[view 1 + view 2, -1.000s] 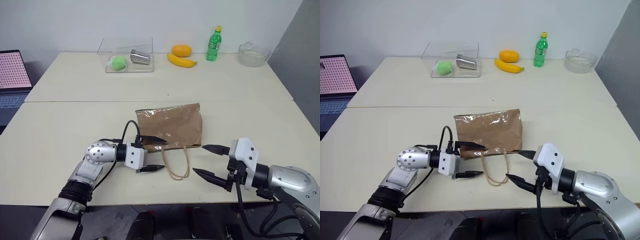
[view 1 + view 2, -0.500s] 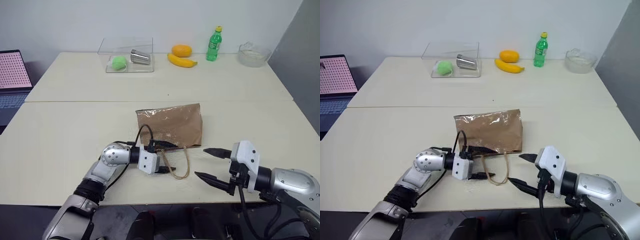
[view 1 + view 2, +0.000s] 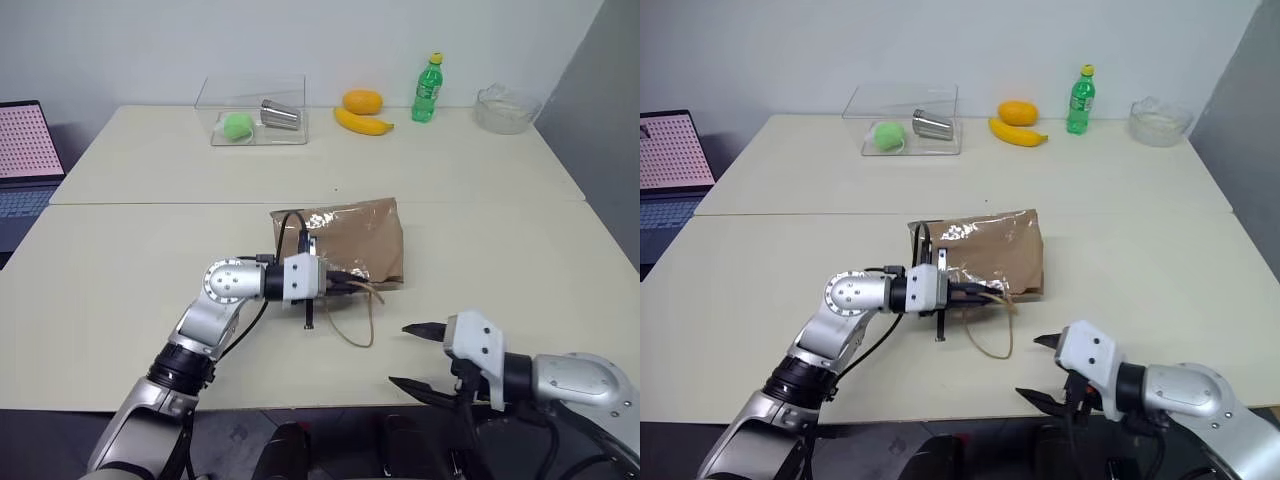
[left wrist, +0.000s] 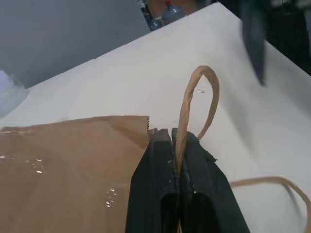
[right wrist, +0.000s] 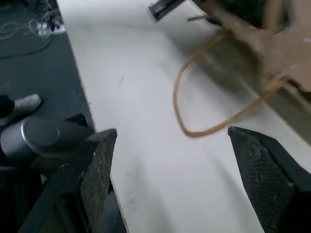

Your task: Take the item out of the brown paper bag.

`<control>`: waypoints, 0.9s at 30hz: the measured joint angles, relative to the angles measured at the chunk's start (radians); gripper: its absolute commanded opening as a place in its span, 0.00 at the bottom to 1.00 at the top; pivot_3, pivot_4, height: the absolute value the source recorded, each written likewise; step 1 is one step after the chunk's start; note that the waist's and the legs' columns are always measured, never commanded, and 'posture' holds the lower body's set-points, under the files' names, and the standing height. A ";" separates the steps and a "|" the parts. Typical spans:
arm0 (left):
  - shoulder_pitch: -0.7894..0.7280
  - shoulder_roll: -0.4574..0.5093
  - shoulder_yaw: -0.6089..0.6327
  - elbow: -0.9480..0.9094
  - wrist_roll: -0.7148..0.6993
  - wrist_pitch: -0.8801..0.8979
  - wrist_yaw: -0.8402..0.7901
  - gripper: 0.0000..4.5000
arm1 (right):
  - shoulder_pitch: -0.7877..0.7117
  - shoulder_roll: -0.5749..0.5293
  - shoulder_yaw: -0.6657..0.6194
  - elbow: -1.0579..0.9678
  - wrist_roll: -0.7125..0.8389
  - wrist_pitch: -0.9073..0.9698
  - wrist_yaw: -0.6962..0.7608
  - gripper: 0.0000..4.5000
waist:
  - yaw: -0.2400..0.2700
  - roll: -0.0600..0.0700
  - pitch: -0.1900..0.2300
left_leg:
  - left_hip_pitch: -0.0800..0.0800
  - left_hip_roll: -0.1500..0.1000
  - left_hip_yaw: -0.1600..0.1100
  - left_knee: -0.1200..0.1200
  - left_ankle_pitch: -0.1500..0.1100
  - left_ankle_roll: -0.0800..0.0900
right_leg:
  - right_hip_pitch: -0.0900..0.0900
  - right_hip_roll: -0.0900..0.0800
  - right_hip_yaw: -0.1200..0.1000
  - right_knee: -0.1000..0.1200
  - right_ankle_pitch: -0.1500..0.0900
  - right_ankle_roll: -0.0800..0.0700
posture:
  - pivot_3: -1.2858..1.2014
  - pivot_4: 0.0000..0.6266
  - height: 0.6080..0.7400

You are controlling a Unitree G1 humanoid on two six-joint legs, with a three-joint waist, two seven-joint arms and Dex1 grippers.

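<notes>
Over on the left, the left hand (image 3: 340, 287) is clamped tight on one of the bag's thin handles (image 4: 198, 104), right at the mouth edge of the brown paper bag (image 3: 345, 240), so this arm is plainly the nearer one. The bag lies flat on the table (image 3: 150, 260), its long axis running roughly from nine to three o'clock across the head view, with its open end and the second handle (image 3: 360, 322) trailing toward six o'clock, toward the robot. Moving right, the right hand (image 3: 420, 355) hangs at about five o'clock from the bag, well apart from it, its two fingers spread wide and holding nothing. The item itself cannot be seen, so it is presumably inside the bag; the opening needs lifting before the right hand can reach in from the six o'clock side. The left wrist view shows the handle loop pinched between the closed fingers, which the head views leave too small to make out; the right wrist view shows the loose handle lying on the table beyond its spread fingers (image 5: 92, 165).
</notes>
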 measured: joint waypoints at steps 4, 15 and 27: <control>-0.035 -0.004 0.007 -0.007 -0.009 0.046 0.003 0.01 | -0.108 0.039 0.108 0.047 -0.051 0.004 -0.027 0.86 | 0.001 0.000 0.000 | 0.000 0.000 0.000 0.000 0.000 0.000 | 0.000 0.000 0.000 0.000 0.000 0.000 | 0.52 0.24 1.00; -0.059 -0.004 0.018 0.014 0.001 -0.007 -0.017 0.00 | -0.304 0.200 0.359 0.351 -0.217 -0.014 -0.063 0.81 | 0.001 0.000 0.000 | -0.001 0.000 -0.001 0.000 0.000 0.000 | -0.001 0.000 0.000 -0.001 0.003 -0.005 | 0.52 0.24 1.00; -0.085 -0.019 0.018 0.083 0.013 -0.081 -0.015 0.00 | -0.315 0.246 0.394 0.460 -0.358 -0.145 -0.062 0.01 | 0.001 0.000 0.000 | -0.001 0.000 -0.001 0.000 0.000 0.000 | -0.001 0.000 0.000 0.000 0.003 -0.005 | 0.52 0.24 1.00</control>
